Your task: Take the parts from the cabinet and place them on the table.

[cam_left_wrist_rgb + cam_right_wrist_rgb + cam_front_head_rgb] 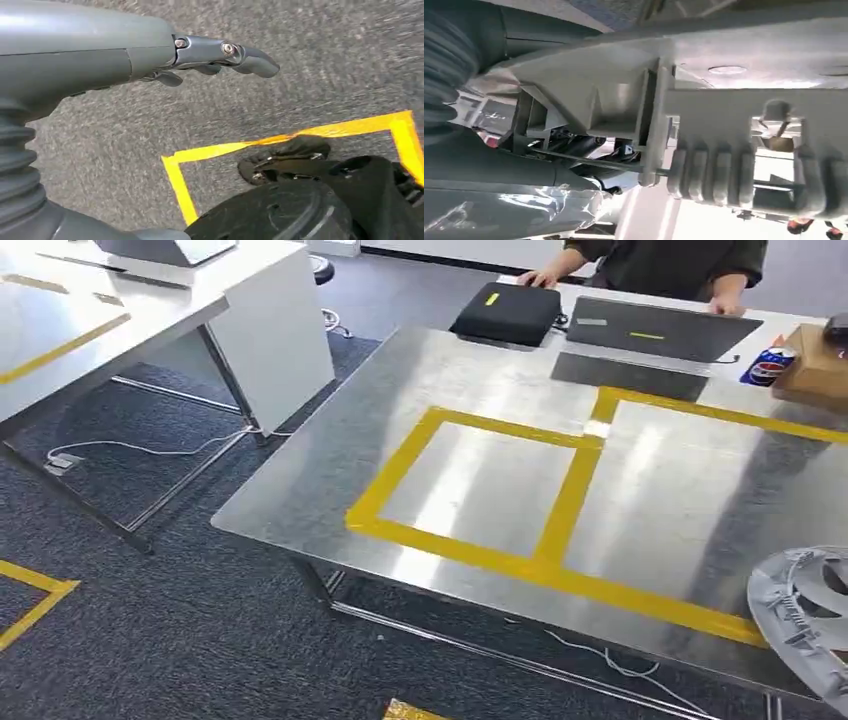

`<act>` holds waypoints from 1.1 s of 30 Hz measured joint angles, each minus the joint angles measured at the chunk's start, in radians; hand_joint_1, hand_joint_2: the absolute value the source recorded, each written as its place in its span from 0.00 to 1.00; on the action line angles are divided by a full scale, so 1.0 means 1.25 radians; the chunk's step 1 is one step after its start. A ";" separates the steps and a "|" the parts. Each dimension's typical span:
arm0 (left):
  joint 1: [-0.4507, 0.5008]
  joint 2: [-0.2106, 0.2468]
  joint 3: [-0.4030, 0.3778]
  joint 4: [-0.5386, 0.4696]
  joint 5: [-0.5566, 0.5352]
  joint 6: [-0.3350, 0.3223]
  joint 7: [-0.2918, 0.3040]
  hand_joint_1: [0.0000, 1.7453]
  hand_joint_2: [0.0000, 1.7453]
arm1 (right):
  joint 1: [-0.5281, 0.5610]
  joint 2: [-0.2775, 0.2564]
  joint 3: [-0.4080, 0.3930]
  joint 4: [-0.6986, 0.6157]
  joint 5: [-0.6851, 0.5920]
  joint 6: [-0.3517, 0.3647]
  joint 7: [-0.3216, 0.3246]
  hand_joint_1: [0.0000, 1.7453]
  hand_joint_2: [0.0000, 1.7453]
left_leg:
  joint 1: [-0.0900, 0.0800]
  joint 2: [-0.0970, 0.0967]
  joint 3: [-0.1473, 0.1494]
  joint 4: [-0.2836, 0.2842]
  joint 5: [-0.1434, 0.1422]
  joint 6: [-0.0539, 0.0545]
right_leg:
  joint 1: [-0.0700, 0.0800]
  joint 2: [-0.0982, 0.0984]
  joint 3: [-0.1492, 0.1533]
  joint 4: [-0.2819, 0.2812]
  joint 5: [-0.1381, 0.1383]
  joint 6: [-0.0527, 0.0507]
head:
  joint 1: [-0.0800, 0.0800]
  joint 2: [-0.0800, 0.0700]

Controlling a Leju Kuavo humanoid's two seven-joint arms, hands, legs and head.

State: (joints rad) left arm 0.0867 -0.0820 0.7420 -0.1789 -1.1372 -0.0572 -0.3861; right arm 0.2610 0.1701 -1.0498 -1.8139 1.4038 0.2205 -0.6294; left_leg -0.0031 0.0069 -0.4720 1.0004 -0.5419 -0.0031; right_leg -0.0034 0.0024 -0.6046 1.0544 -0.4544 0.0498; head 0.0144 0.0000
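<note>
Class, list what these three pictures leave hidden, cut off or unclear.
- Grey part, head view: cut off by the frame's corner.
- Right robot hand, right wrist view: fingers hidden behind the part; grip unclear.
- Person, head view: cropped by the top edge.
- Cabinet: partly hidden by the desk.
- Left robot hand, left wrist view: holds nothing.

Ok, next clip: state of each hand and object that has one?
Left hand: hanging over carpet, holds nothing, fingers loosely extended.
Right hand: grips the grey ribbed plastic part.
Grey ribbed plastic part: carried at the steel table's near right corner.
Black laptop: open.
Blue soda can: upright.
</note>
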 joint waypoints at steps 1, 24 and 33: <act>-0.001 0.000 0.001 0.000 0.000 0.000 0.000 0.00 1.00 | 0.001 0.000 0.003 0.000 -0.002 -0.001 0.000 1.00 1.00 | 0.002 -0.001 0.002 -0.001 -0.003 -0.004 | 0.001 0.002 0.006 -0.001 -0.001 -0.005 | 0.001 0.000; -0.002 0.005 0.016 0.001 -0.004 -0.004 0.001 0.00 1.00 | 0.006 0.006 0.003 -0.006 -0.010 0.012 0.006 1.00 1.00 | 0.018 -0.006 -0.111 0.037 0.068 0.005 | -0.012 0.005 0.006 0.192 -0.196 0.013 | -0.004 0.000; -0.002 0.006 0.024 0.002 -0.013 -0.004 0.001 0.00 1.00 | -0.008 0.009 -0.023 0.016 -0.020 0.016 -0.005 1.00 1.00 | 0.001 -0.012 -0.075 0.036 0.039 0.008 | 0.008 0.005 0.017 0.005 -0.017 -0.004 | -0.008 0.000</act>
State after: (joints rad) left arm 0.0839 -0.0744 0.7717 -0.1770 -1.1540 -0.0622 -0.3849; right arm 0.2505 0.1820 -1.0791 -1.7937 1.3783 0.2407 -0.6351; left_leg -0.0018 -0.0075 -0.5652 1.0454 -0.4931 0.0064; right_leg 0.0064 0.0082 -0.5832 1.0612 -0.4750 0.0447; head 0.0041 0.0004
